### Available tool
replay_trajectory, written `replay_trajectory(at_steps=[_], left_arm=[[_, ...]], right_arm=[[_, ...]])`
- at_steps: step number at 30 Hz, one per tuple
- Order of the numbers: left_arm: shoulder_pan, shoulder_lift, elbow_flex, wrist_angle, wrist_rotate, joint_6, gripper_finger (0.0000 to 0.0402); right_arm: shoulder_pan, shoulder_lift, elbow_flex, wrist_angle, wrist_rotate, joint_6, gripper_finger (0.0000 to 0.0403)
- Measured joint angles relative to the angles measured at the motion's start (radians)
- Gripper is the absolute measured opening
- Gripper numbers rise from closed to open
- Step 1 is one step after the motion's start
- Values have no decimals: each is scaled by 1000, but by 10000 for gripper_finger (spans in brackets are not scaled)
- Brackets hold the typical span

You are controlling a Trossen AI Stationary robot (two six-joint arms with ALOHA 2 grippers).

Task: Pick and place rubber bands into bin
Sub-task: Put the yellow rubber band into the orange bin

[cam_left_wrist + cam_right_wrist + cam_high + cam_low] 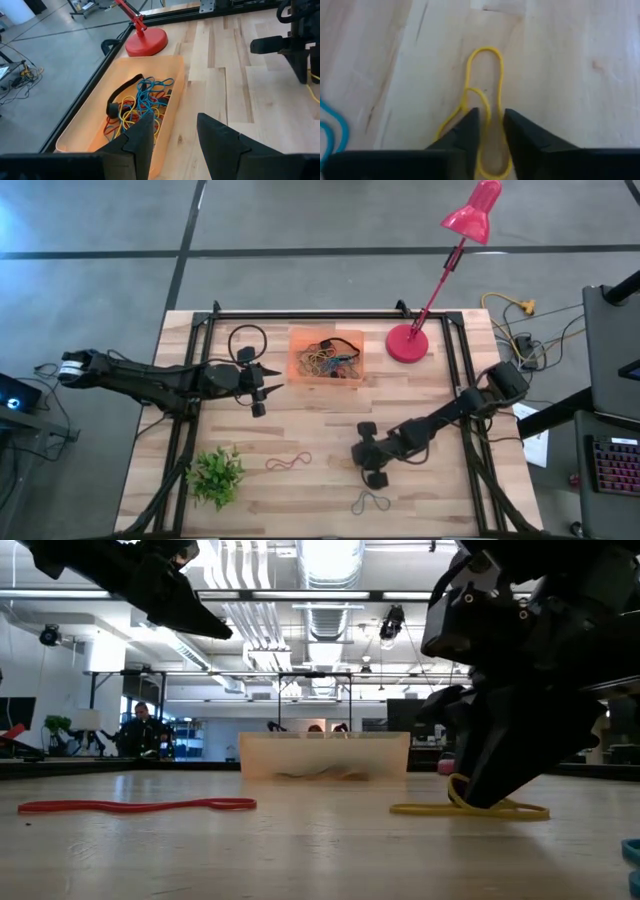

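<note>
The right gripper (491, 131) is set down on the table at about 5 o'clock from the orange bin (327, 356), and its fingers are drawn close around one strand of a yellow rubber band (485, 80); whether the strand is really pinched cannot be told, because a narrow gap is seen between the tips. The band lies flat and partly folded on itself, so it is judged that the thin strand could slide out when the arm is lifted, or that the loop could snag under a fingertip and be flicked away. A blue band (331, 127) lies near, at the edge of the right wrist view, and could be dragged along. The left gripper (172, 131) hangs parted and empty beside the bin, where many bands (140, 102) are already collected. A red band (288, 462) and the blue band (370, 502) are left on the table.
</note>
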Motion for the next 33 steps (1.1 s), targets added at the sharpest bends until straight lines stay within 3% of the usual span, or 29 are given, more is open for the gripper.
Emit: replay_trajectory(at_steps=[3, 5, 19, 33], left_arm=[[0, 0, 0, 0, 0, 0, 135], [0, 0, 0, 0, 0, 0, 135], [0, 0, 0, 0, 0, 0, 135], [0, 5, -1, 0, 0, 0, 135]], right_arm=[[6, 0, 0, 6, -3, -17, 24], [11, 0, 0, 7, 1, -23, 15], [11, -101, 40, -86, 77, -105, 8], [-9, -229, 261, -352, 363, -349, 8]])
